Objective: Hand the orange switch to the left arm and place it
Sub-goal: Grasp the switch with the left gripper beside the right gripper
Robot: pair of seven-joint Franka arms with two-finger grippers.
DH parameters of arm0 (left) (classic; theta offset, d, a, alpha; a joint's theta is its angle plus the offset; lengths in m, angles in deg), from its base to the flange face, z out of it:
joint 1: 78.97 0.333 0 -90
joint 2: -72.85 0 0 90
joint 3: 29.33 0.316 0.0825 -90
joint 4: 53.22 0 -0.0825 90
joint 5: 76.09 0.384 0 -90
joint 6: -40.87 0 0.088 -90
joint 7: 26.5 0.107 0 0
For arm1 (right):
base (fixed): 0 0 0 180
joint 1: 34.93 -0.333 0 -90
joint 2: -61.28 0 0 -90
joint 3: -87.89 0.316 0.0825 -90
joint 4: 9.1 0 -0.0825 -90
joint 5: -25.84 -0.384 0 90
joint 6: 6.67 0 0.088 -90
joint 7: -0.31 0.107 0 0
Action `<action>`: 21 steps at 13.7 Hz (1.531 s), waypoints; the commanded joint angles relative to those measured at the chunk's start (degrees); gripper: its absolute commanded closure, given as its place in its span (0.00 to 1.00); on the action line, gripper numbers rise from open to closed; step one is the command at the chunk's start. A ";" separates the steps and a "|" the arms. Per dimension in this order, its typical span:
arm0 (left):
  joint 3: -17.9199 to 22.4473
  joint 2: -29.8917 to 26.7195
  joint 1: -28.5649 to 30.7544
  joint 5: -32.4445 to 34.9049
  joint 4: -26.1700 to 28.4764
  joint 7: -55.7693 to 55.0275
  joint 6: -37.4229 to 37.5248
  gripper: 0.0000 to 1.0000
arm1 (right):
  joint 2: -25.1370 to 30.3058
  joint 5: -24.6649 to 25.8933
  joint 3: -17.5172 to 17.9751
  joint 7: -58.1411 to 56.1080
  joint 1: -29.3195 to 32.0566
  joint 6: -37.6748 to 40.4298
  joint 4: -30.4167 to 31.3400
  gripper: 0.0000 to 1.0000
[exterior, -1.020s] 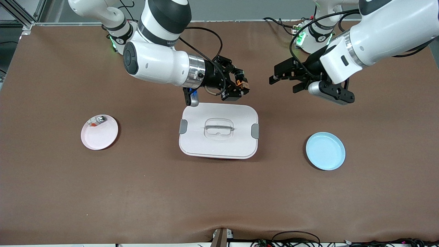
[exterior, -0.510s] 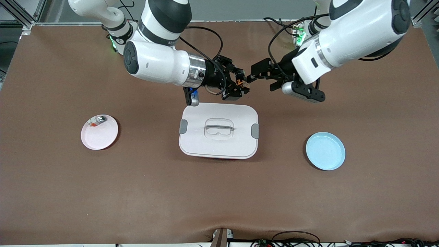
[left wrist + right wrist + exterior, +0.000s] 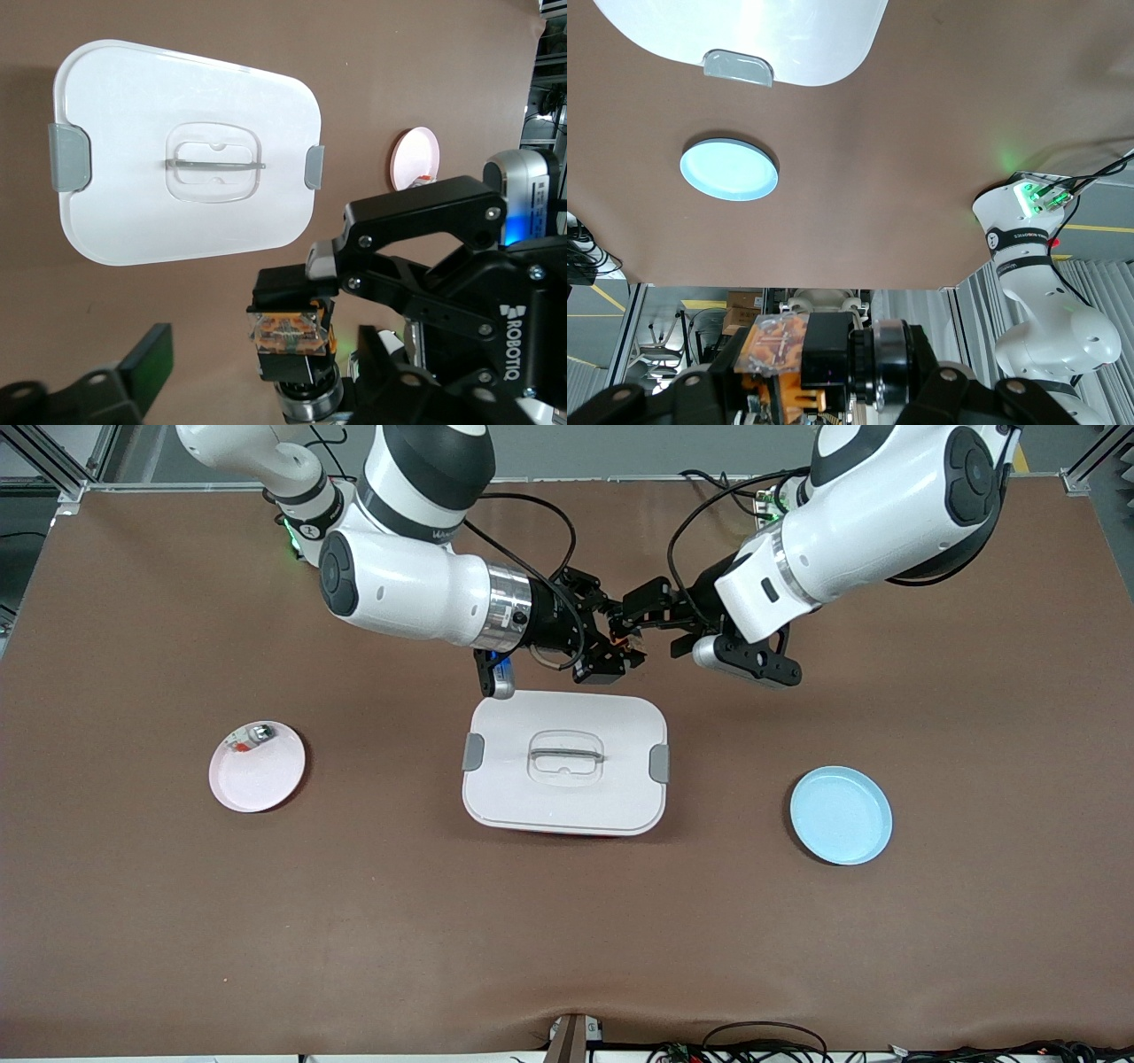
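**Brown matte tabletop with two grippers meeting above the bare cloth just past the box**

Brown, faintly wrinkled covering spans the table (image 3: 354, 921). At its middle sits the box (image 3: 565, 762), a smooth white rounded rectangle with a grey latch on each short side, a recessed lid handle and a strip of red base showing at the edge nearest the front camera. Toward the right arm's end lies a round pink plate (image 3: 257, 772) carrying a small silver piece with a red bit (image 3: 251, 736). Toward the left arm's end lies a round, shallow pale-blue plate (image 3: 841, 816).

The right gripper (image 3: 625, 646), black and jointed, hangs over the table just beside the box's edge farthest from the front camera, its fingers closed on the orange switch (image 3: 290, 331). The switch is a tiny dark block whose face shows orange framing around a clear window. The left gripper (image 3: 631, 622) meets it from the left arm's end, its black fingers (image 3: 146, 359) spread wide apart, one on either side of the switch without visible contact. The box stands between the two plates, directly below and nearer the front camera than the meeting grippers.
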 commanded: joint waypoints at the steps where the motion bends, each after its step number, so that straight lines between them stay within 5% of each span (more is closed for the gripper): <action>1: -0.57 -0.73 0.38 -1.21 1.02 0.23 -1.95 0.15 | -0.72 -1.00 -0.42 1.23 -0.44 0.28 -1.71 0.73; 12: -1.80 -0.38 0.29 -2.96 2.17 0.85 -5.38 0.25 | -0.72 -1.00 -0.42 1.14 -0.26 0.37 -1.80 0.73; 21: -1.89 -0.38 0.37 -3.05 3.31 2.08 -5.56 0.44 | -0.80 -1.00 -0.51 1.14 -0.26 0.45 -2.06 0.73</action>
